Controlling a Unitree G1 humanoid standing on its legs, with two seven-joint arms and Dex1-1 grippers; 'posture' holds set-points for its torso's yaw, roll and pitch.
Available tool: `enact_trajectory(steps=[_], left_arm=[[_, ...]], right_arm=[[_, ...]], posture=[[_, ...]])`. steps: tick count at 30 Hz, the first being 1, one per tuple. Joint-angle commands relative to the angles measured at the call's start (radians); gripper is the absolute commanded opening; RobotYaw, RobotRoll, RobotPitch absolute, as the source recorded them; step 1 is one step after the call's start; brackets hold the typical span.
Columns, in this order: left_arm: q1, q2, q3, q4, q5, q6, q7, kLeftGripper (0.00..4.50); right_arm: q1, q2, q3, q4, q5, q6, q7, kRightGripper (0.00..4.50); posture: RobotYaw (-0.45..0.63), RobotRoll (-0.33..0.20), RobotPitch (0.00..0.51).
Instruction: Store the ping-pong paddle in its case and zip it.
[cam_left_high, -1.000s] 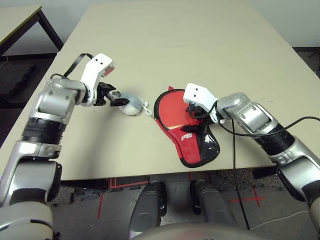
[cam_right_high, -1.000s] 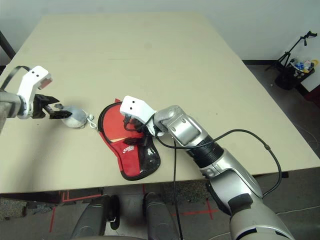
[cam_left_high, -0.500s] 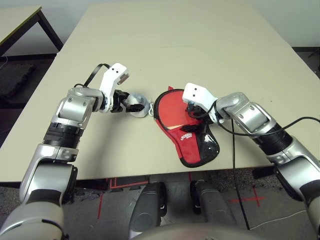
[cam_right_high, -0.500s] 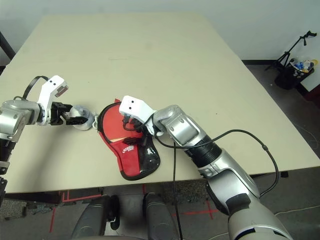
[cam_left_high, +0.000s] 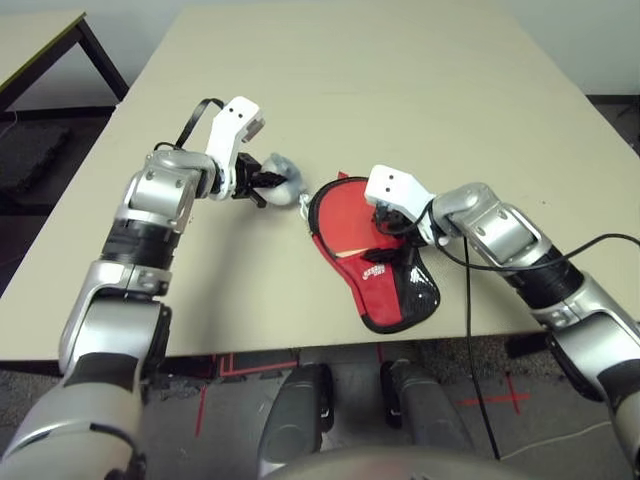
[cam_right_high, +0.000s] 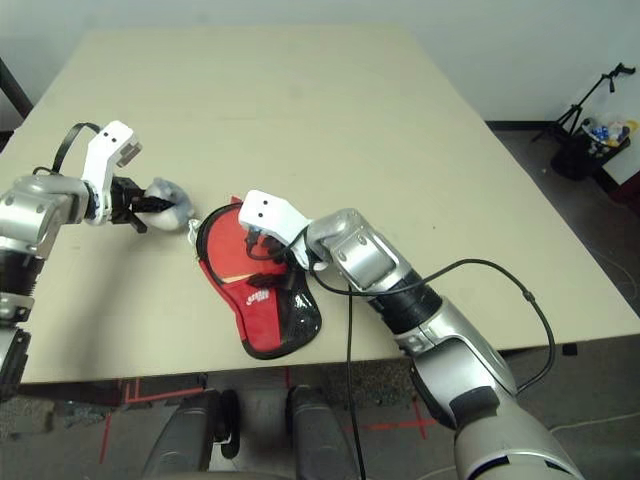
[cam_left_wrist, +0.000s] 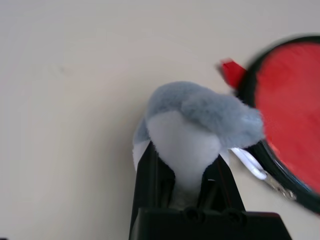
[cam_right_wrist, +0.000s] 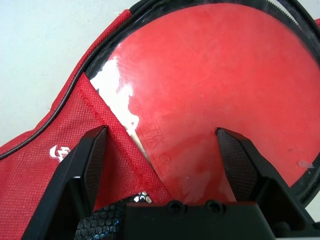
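Note:
The red case (cam_left_high: 385, 285) lies open near the table's front edge, its mesh pocket toward me. Inside it shows the ping-pong paddle's red face (cam_left_high: 345, 225), also seen as the red rubber (cam_right_wrist: 215, 75) beside the case fabric (cam_right_wrist: 50, 165). My right gripper (cam_right_wrist: 162, 137) rests open on the case (cam_left_high: 392, 225). A small grey and white plush toy hangs by a white cord (cam_left_high: 303, 205) from the case's rim. My left gripper (cam_left_high: 260, 182) is shut on this toy (cam_left_wrist: 195, 120), left of the case.
A black cable (cam_left_high: 470, 300) runs from my right forearm past the table's front edge. A dark second table (cam_left_high: 40, 40) stands at the far left. A tripod and clutter (cam_right_high: 590, 130) sit on the floor at the right. The far tabletop (cam_left_high: 380, 70) is bare.
My left gripper moved in toward the case, shut on the grey plush toy, and carried it a little farther up the table. The right arm and the case have not moved.

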Motion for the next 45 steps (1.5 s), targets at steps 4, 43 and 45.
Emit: enact_trajectory(steps=[4,43,45], left_arm=[[-0.148,-0.132,-0.005,0.338,0.075,-0.278,0.107,0.31],[-0.286,-0.572,0.069,0.618,0.105,-0.436,-0.048,0.29],[-0.278,-0.569,0.071,0.613,0.099,-0.412,-0.072,0.29]], right_arm=[[0.051,0.007,0.071,0.034,-0.044,0.042,0.004,4.5],[0.044,0.084,0.05,0.025,-0.065,0.086,-0.009,4.5],[0.042,0.086,0.049,0.031,-0.067,0.083,-0.008,4.5]], posture=[[-0.02,0.0,0.18],[-0.07,0.0,0.191],[-0.07,0.0,0.189]])
